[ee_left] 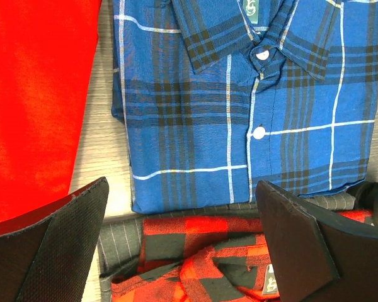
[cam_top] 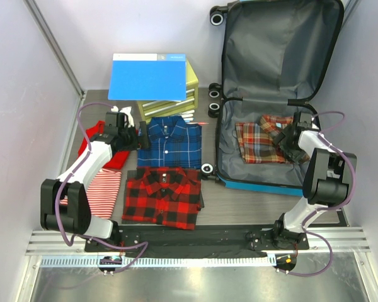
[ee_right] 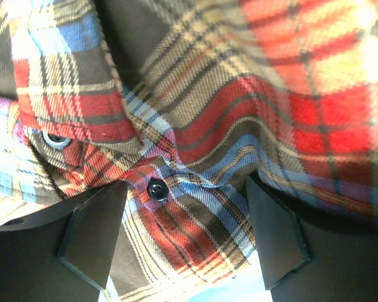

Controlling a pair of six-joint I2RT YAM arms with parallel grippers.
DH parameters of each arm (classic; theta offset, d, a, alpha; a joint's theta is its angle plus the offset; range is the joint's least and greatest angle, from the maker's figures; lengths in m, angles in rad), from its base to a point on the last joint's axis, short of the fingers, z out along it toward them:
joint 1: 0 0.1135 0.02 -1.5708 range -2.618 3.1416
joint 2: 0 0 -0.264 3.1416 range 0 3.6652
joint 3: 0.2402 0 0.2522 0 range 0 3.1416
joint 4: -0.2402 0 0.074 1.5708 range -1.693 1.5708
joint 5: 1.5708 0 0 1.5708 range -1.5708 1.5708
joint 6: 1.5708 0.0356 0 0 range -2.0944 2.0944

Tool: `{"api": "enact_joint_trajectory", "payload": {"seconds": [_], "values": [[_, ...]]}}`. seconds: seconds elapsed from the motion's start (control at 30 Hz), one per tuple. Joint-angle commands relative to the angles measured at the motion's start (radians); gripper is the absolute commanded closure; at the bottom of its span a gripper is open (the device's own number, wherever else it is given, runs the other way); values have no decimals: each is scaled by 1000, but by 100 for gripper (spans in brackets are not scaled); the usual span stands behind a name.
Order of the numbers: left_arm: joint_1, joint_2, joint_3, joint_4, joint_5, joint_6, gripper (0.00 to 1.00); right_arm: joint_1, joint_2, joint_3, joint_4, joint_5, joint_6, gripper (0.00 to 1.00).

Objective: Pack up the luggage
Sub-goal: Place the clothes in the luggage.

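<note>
The luggage lies open at the back right, its grey-lined lid leaning on the wall. A red-and-tan plaid shirt lies folded in its base. My right gripper is low over that shirt's collar end, open, with cloth lying between the spread fingers. My left gripper hovers open at the left edge of a folded blue plaid shirt, holding nothing. A red-and-black check shirt lies just in front of the blue one.
A red garment and a red-and-white striped shirt lie at the left. A blue folder rests on a yellow-green drawer box at the back. Grey pinstriped cloth shows under the check shirt. Walls close in both sides.
</note>
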Motion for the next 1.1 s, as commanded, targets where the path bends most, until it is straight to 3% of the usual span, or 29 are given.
{"api": "enact_joint_trajectory", "payload": {"seconds": [0.0, 0.2, 0.43, 0.53, 0.6, 0.8, 0.93, 1.07], "values": [[-3, -2, 8, 23, 12, 15, 0, 9, -39, -43, 65, 51, 203, 19], [-4, 12, 13, 37, 7, 9, 0, 21, -125, -69, 68, 71, 252, 19], [-1, 28, 33, 39, 17, 20, 0, 69, -287, 47, -63, 152, 141, 19], [0, 32, 37, 40, 27, 29, 0, 141, -335, 114, -99, 192, 73, 19], [0, 39, 43, 37, 30, 28, 0, 252, -332, 174, -108, 192, 16, 19], [25, 38, 39, 45, 64, 0, 0, 587, -142, 373, -108, -29, -85, 20], [51, 6, 16, 46, 66, -15, 0, 757, 3, 501, -100, -47, -102, 21], [68, -27, -16, 51, 60, -38, 0, 808, 154, 605, -110, -72, -48, 21]]}}
